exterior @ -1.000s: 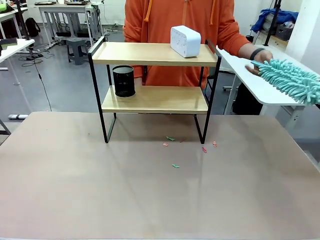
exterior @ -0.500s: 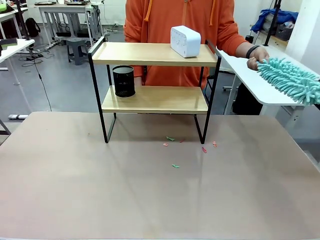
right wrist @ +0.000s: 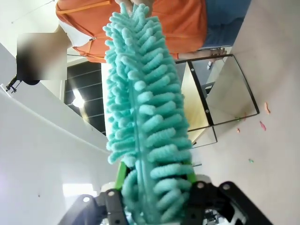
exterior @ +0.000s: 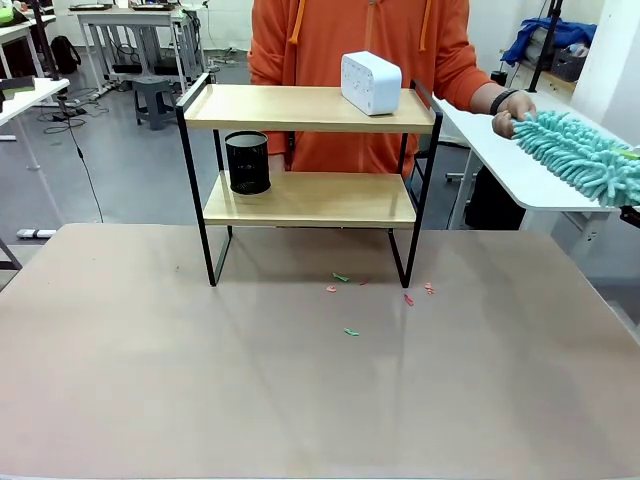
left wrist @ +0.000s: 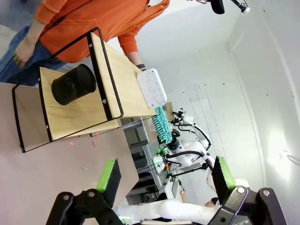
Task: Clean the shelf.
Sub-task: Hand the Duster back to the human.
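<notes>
Duster [exterior: 585, 157] higher, tool-side, right of shelf [exterior: 310, 110]

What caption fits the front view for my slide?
Person's hand holds a teal duster beside the shelf; scraps litter the table.

Front and both wrist views sharing shelf [exterior: 310, 150]

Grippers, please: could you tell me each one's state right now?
Left gripper: open, empty.
Right gripper: around the teal duster; grip cannot be told.
</notes>
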